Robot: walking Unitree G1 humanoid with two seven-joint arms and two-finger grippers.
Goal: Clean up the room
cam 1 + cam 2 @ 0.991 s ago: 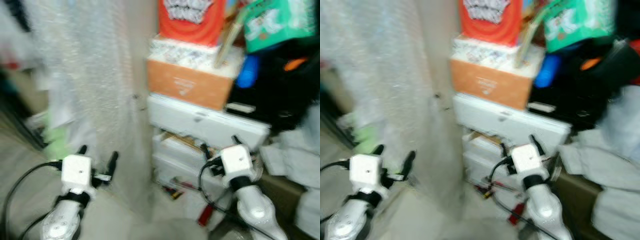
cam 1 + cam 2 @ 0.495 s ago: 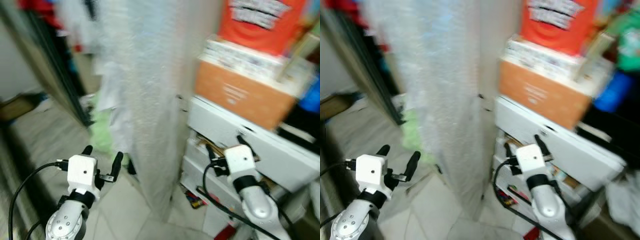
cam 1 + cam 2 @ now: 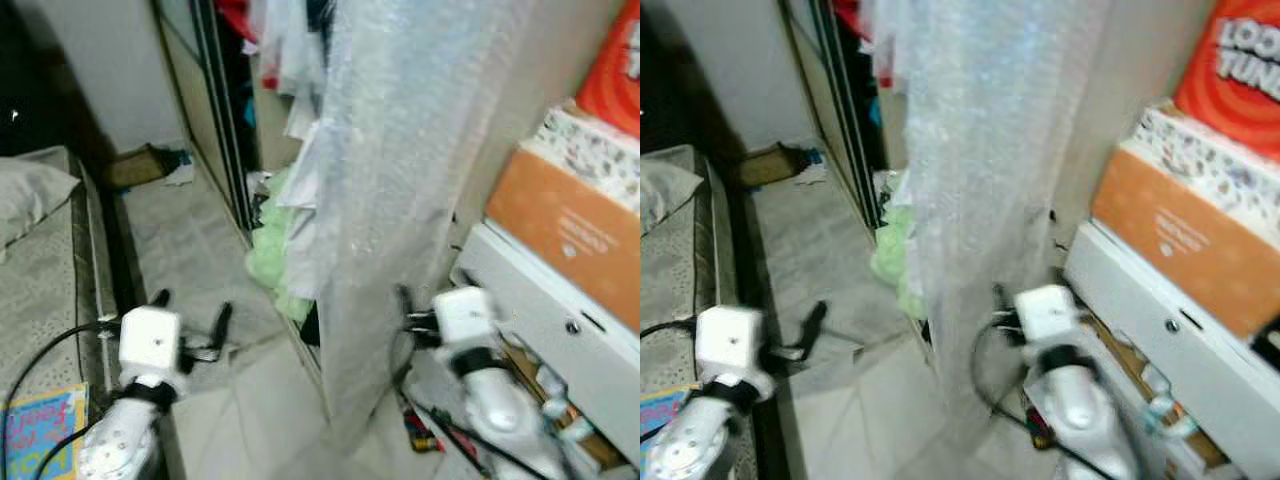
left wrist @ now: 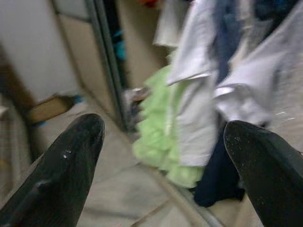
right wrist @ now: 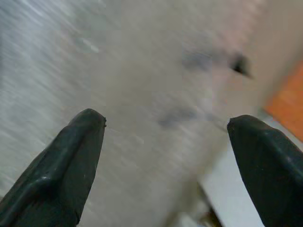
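The left gripper (image 3: 190,312) hangs spread and empty above the tiled floor (image 3: 190,250), near the bed edge (image 3: 90,250), with the green clothes (image 3: 275,255) that need tidying heaped farther off at the wardrobe's foot. On the right, the right gripper (image 5: 165,142), fingers also apart and holding nothing, sits just beside the bubble-wrap sheet (image 3: 400,180). It could snag that sheet or knock the stacked boxes (image 3: 565,235) if the robot moves on through this blur.
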